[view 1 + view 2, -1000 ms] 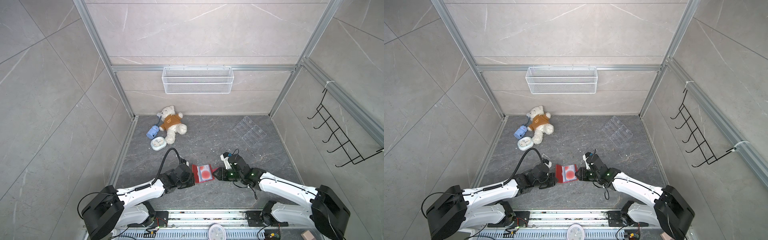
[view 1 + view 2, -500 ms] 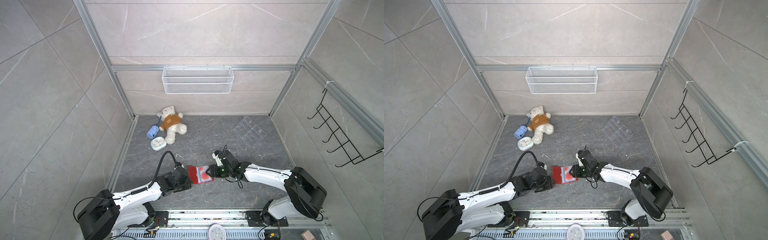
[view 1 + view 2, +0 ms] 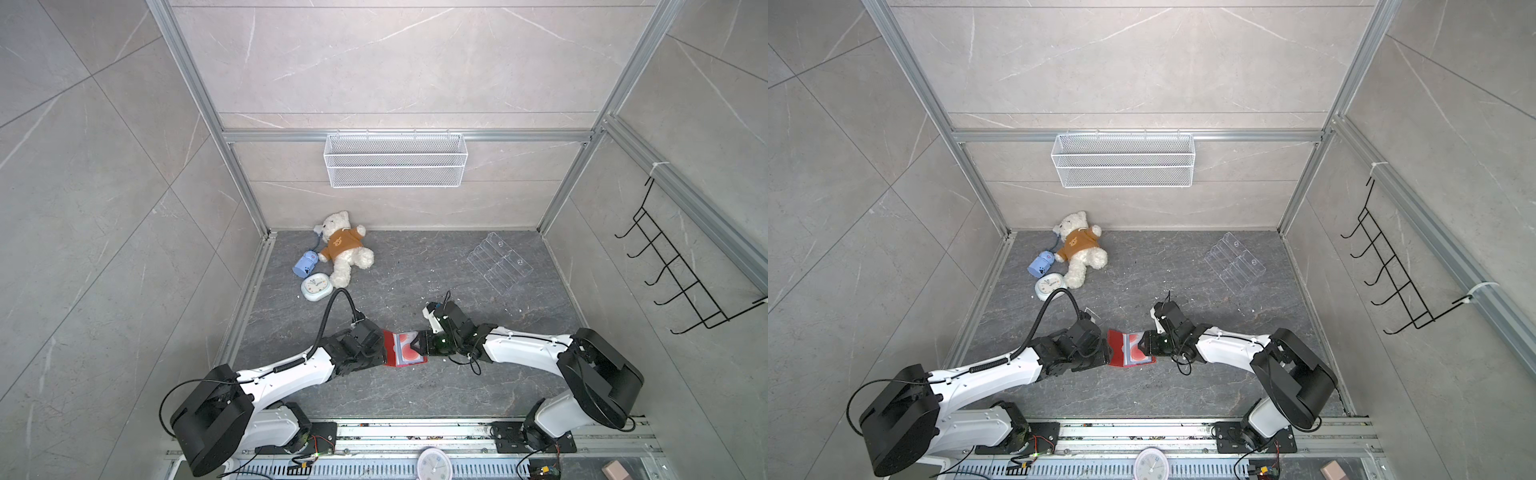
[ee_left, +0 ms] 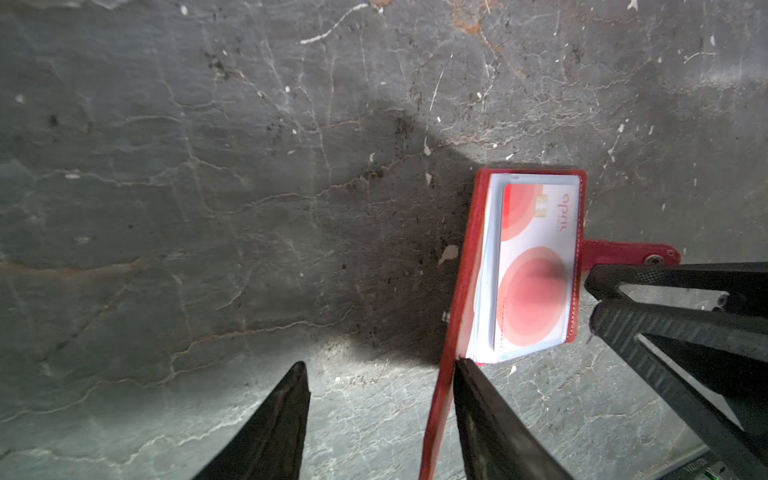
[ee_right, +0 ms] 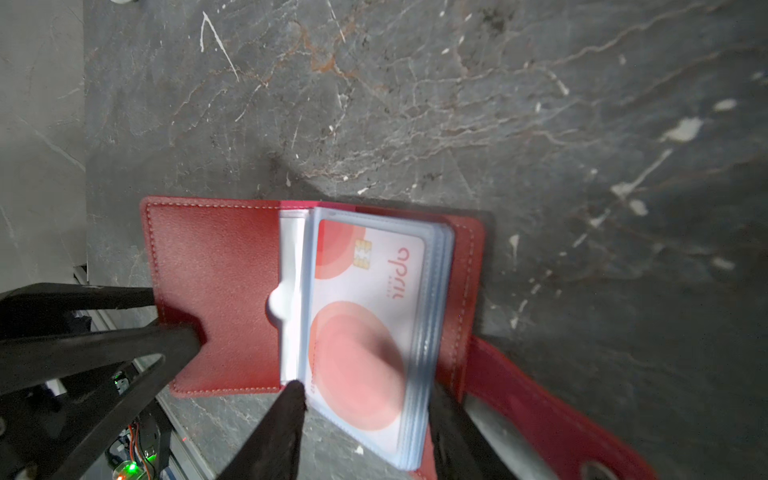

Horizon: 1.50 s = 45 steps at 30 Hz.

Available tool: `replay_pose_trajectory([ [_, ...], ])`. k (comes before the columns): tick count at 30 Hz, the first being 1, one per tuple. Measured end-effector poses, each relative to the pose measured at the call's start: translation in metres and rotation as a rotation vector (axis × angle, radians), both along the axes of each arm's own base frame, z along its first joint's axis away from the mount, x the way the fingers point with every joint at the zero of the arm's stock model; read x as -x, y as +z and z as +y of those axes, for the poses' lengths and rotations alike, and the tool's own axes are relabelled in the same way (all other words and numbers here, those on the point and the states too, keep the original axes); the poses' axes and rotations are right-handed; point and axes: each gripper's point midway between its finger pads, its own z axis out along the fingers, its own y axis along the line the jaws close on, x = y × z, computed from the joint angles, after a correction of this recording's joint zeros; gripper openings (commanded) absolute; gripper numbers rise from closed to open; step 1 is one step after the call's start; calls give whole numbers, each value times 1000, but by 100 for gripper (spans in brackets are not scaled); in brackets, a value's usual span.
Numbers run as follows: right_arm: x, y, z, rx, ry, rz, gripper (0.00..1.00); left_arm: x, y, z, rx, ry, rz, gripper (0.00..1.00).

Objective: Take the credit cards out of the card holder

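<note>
Card holder (image 3: 405, 349) lies open on the stone floor (image 3: 415, 270), front-centre between both arms. The credit cards (image 5: 365, 316) sit in the blue sleeves (image 5: 440, 291), top one face up, none out. Left gripper (image 4: 379, 364) is about half open, raised cover (image 5: 216, 291) loose against one finger, clamping nothing; right gripper (image 5: 368, 390) is also part open, astride the sleeve stack near the snap tab (image 4: 623, 253), no pinch visible. Holder's opened, extraction not begun: next, left should pin the cover while right nips the top card's edge and slides it out.
</note>
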Motion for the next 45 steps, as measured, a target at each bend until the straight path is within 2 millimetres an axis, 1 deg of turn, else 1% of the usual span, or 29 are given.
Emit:
replay_pose_trajectory([
  [4, -1, -2, 0, 4, 2, -4, 52, 3, -11, 4, -37, -2, 31, 55],
  [10, -2, -10, 1, 13, 2, 7, 52, 8, -22, 10, -61, 0, 49, 53],
  [16, -4, -11, 3, 6, 2, -1, 52, 4, -22, 8, -54, 5, 31, 51],
  [25, -5, -10, 9, -45, 0, -1, 52, -3, -25, 1, -11, 15, -2, 36],
  [34, -4, -9, 11, -65, 7, 14, 52, -11, -29, -5, 20, 25, -31, 26],
  [45, -4, -10, 11, -65, -10, 27, 53, -15, -30, -9, 46, 26, -53, 22],
])
